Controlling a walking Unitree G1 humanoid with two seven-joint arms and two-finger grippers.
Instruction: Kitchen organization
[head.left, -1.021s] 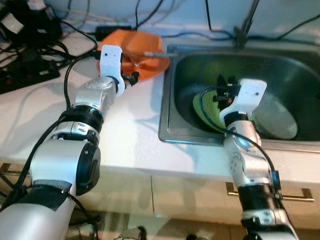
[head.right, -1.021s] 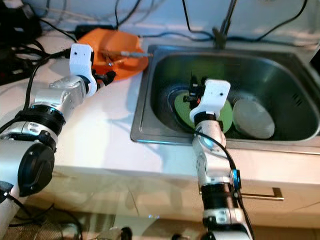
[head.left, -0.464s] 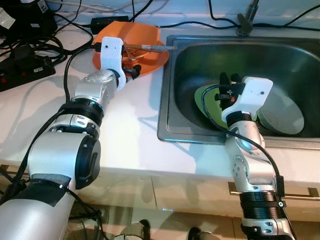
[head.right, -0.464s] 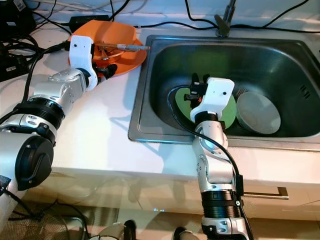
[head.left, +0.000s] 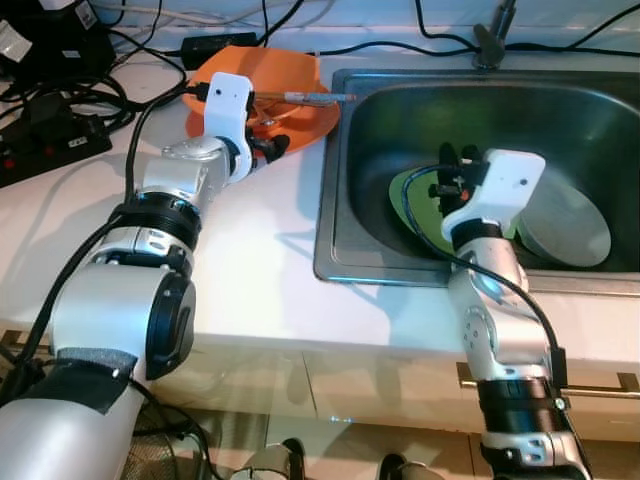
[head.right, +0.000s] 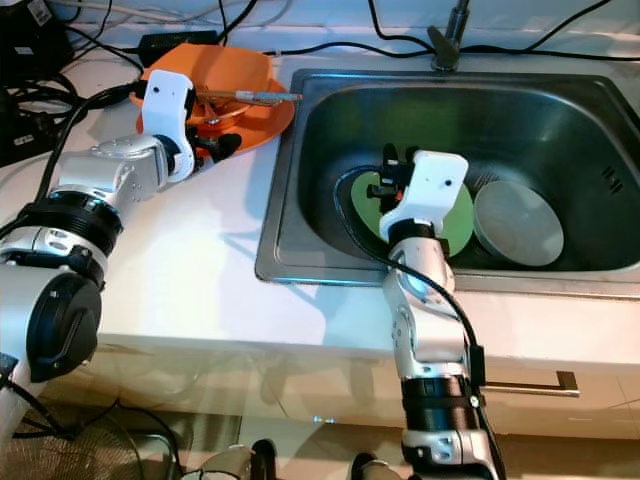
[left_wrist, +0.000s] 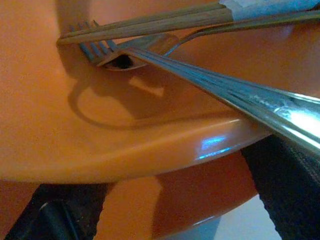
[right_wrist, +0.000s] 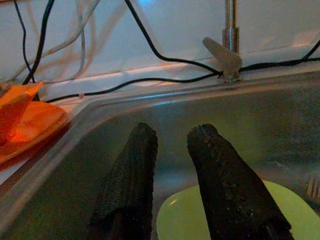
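white counter (head.left: 262, 270) with steel sink (head.left: 345, 215) set in it, cables along the back. orange plate (head.left: 305, 108) sits on the counter just left of the sink, fork (left_wrist: 107, 50) and other cutlery lying in it. left gripper (head.left: 272, 150) at the plate's near rim, fingers (left_wrist: 287, 190) spread under the edge. right gripper (right_wrist: 172, 187) hangs inside the sink above green plate (head.right: 460, 228), fingers slightly apart, holding nothing. grey dish (head.right: 515, 225) just beside the green plate.

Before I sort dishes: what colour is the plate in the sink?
Light green plate, clearest in the right eye view.
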